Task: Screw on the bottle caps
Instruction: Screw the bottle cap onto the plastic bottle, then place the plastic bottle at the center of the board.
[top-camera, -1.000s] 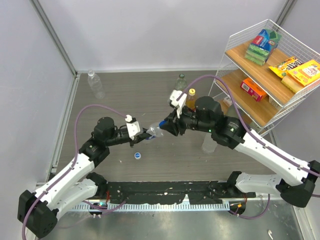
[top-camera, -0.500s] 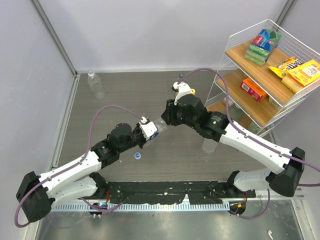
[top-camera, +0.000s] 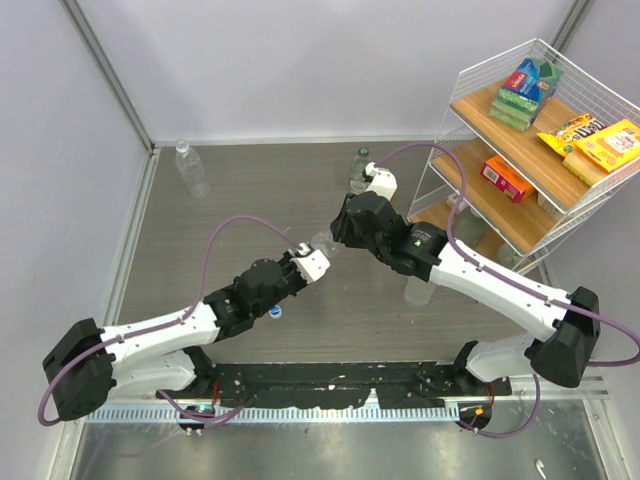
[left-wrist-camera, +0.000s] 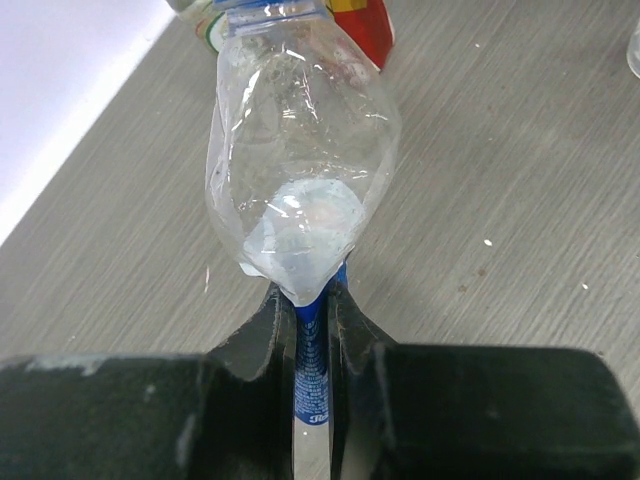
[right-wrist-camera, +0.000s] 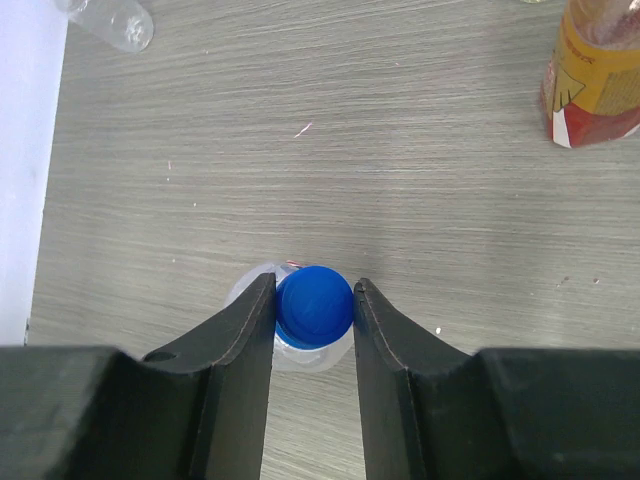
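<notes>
My left gripper (left-wrist-camera: 312, 300) is shut on the lower body of a crumpled clear bottle with a blue label (left-wrist-camera: 300, 190) and holds it off the table. In the top view the bottle (top-camera: 321, 243) sits between my left gripper (top-camera: 310, 262) and my right gripper (top-camera: 336, 236). In the right wrist view my right gripper (right-wrist-camera: 313, 290) is closed from above on a dark blue cap (right-wrist-camera: 314, 305) that sits on the bottle's neck; both fingers touch the cap. A white cap with a blue middle (top-camera: 274, 311) lies on the table under the left arm.
An amber bottle with a red label (right-wrist-camera: 595, 70) stands beyond the held bottle and also shows in the left wrist view (left-wrist-camera: 360, 25). Clear bottles stand at the far left (top-camera: 190, 168), the back (top-camera: 360, 165) and under the right arm (top-camera: 417, 285). A wire shelf rack (top-camera: 455, 120) with snack boxes is at the right.
My left arm has reached forward and right with the bottle. My right gripper has turned and points slantwise down at the cap.
</notes>
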